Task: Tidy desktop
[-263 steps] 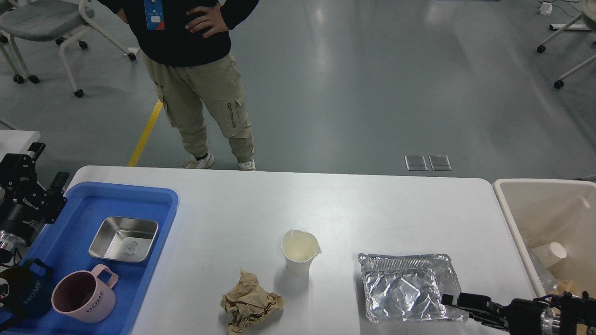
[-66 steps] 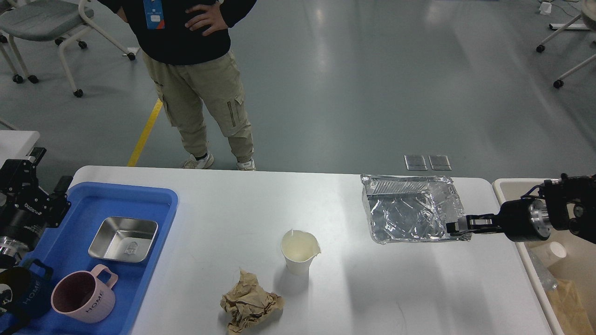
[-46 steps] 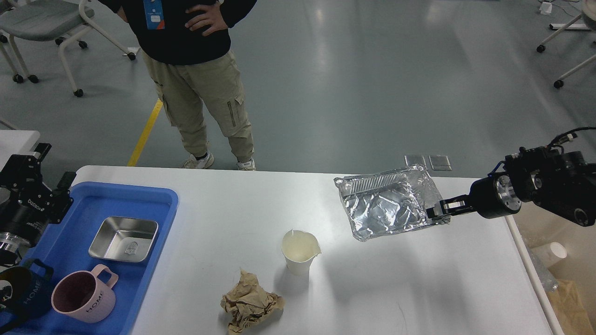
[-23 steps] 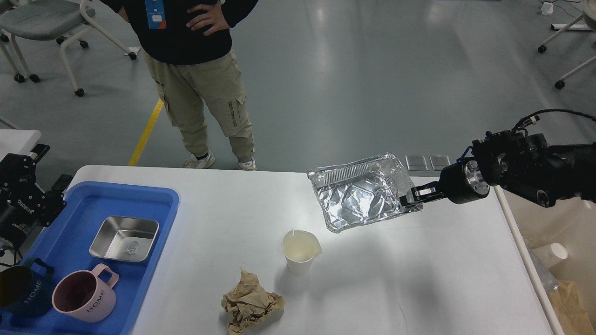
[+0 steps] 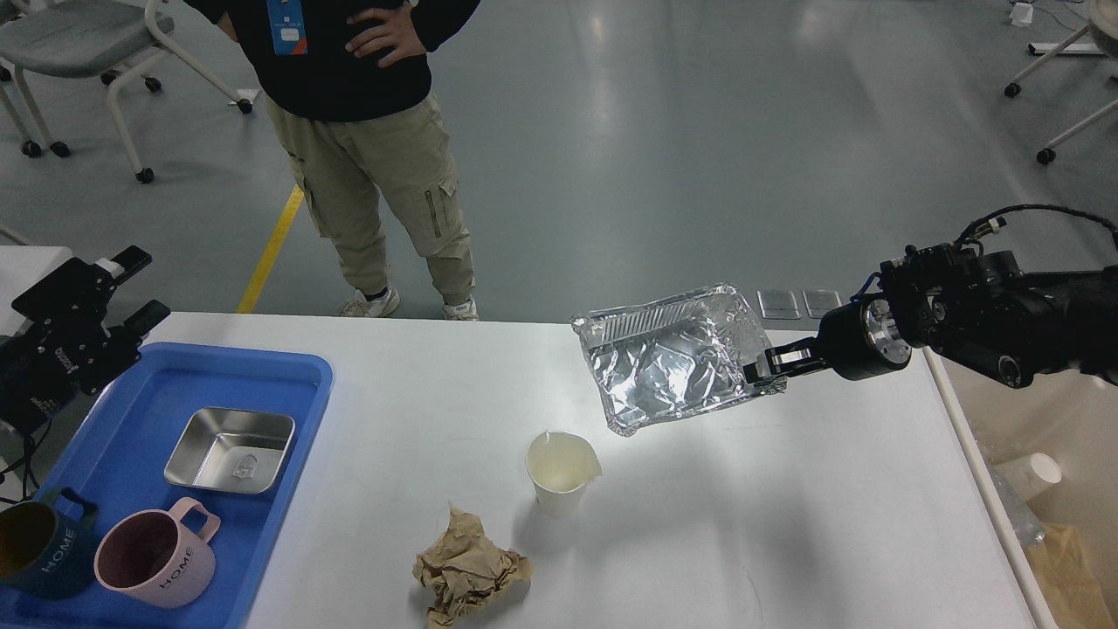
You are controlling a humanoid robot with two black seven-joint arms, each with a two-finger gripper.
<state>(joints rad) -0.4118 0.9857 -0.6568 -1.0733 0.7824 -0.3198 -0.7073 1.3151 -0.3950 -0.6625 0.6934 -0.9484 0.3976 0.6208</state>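
Right pincer (image 5: 762, 374) clamped on the right edge of the foil tray (image 5: 671, 358); tray was lying flat near the front right of the tabletop (image 5: 716, 524) a few seconds back, then got lifted and carried far and left; now it hangs tilted in the air above the far-centre of the tabletop, well clear of the surface, shadow under it; over the last half second it has barely shifted.

Odd direction: the beige bin (image 5: 1039, 437) sits off the right edge and the tray has travelled away from it; my read is a wind-up or reorientation before a swing back to the bin, but that's a guess.

Left pincer (image 5: 109, 288) has risen at far left above the blue tray (image 5: 306, 384); fingers apart, holding nothing.

Left on the tabletop: paper cup (image 5: 562, 472) near centre; crumpled brown paper (image 5: 470, 572) just in front of it; both untouched. Steel dish (image 5: 231, 438), pink mug (image 5: 153, 559) and dark mug (image 5: 39, 550) sit in the blue tray.

Risk: thin foil gripped by one edge; could buckle or slip on a fast swing.
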